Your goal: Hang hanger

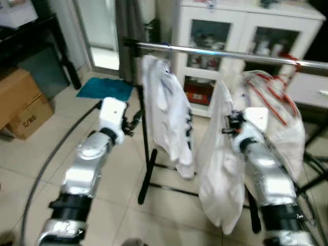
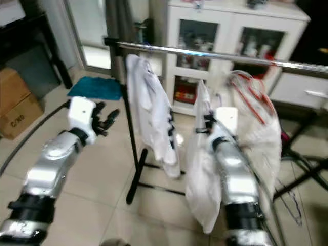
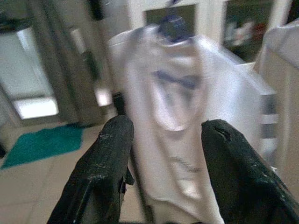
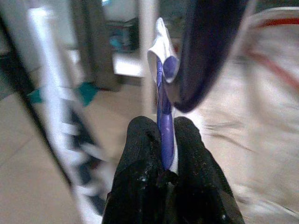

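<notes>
The right hand (image 4: 166,140) is clenched on a purple hanger (image 4: 163,112); the right wrist view shows its 2 black fingers (image 4: 140,154) pressed together on the hanger's thin stem, with a white collar fold and a dark curved part of the hanger just beyond the fingertips. The eye views do not show that grip: there the right hand (image 1: 231,123) sits against a white shirt (image 1: 218,169) that drapes down from it, in front of and below the rail (image 1: 230,54). Whether the hanger's hook touches the rail cannot be told.

The left hand (image 1: 134,122) is raised off to the left of the rack, holding nothing. The left wrist view shows its fingers (image 3: 105,163) spread apart, and beyond the gap between them a second shirt (image 3: 182,121), white with dark markings, on a blue hanger (image 3: 172,25). In the eye views that second shirt (image 1: 166,113) hangs from the rail just past the left hand, and between the 2 hands.

To the right of the right hand a clear bag (image 1: 277,113) with red lines hangs from the rail. Behind the rail stands a white cabinet (image 1: 241,31) with glass doors. On the floor (image 1: 107,179), a teal mat lies just beyond the left hand, and cardboard boxes (image 1: 23,105) lie far to the left of it.
</notes>
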Robot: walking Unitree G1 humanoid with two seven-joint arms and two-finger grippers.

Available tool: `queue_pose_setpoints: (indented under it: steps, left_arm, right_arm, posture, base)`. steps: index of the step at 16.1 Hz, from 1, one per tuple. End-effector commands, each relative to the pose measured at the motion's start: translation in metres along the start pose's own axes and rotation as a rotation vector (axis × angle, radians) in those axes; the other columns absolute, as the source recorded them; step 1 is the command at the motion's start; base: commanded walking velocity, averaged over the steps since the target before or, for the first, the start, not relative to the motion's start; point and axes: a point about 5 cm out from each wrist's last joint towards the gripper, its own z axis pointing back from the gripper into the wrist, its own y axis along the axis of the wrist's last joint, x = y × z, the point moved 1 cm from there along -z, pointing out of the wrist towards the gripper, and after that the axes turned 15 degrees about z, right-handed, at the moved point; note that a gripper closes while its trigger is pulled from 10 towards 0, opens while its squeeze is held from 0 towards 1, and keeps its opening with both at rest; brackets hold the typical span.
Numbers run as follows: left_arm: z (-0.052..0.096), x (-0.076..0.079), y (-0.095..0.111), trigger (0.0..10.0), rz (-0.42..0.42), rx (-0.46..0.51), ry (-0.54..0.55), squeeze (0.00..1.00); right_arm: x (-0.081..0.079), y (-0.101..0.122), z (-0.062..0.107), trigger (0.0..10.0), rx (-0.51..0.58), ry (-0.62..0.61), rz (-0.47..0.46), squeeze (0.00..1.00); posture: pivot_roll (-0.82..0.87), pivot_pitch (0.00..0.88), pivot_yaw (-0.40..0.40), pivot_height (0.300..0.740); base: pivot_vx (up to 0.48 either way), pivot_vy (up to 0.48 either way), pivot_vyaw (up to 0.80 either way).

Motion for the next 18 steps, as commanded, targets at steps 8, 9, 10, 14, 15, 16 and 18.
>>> queue_pose_setpoints:
  steps: [8,9,10,14,15,16,18]
  left_arm:
    - [-0.002,0.012,0.004,10.0,-0.008,0.008,-0.058,0.00]
    - [-0.001,0.015,0.007,10.0,0.004,0.024,-0.087,0.00]
    - [0.000,0.019,0.010,10.0,-0.004,0.010,-0.127,0.00]
    - [0.004,0.035,0.017,10.0,-0.064,-0.018,-0.299,0.00]
    - [0.003,0.038,0.020,10.0,-0.067,-0.035,-0.330,0.00]
    - [0.003,0.041,0.022,10.0,-0.072,-0.053,-0.371,0.00]
    - [0.003,0.047,0.027,10.0,-0.094,-0.077,-0.431,0.00]
  right_arm:
    - [0.021,0.036,0.000,10.0,0.152,-0.061,0.042,0.00]
    - [0.025,0.043,0.000,10.0,0.188,-0.082,0.044,0.00]
    - [0.027,0.050,-0.002,10.0,0.209,-0.084,0.044,0.00]
    - [0.029,0.062,-0.020,10.0,0.190,-0.065,0.090,0.00]
    - [0.030,0.064,-0.027,10.0,0.161,-0.063,0.105,0.00]
    - [0.031,0.063,-0.034,10.0,0.119,-0.057,0.141,0.00]
    - [0.031,0.061,-0.047,10.0,0.051,-0.033,0.163,0.00]
  posture:
    - [0.10,0.000,-0.005,0.740]
    - [0.10,0.000,-0.007,0.740]
    - [0.10,0.000,-0.009,0.740]
    - [0.10,0.000,-0.012,0.740]
    - [0.10,0.000,-0.012,0.740]
    - [0.11,0.000,-0.012,0.740]
    - [0.11,0.000,-0.012,0.740]
  base:
    - [0.428,0.000,0.00]
    - [0.000,0.000,0.00]
    - [0.000,0.000,0.00]
    - [0.000,0.000,0.00]
    - [0.000,0.000,0.00]
    - [0.000,0.000,0.00]
    - [0.000,0.000,0.00]
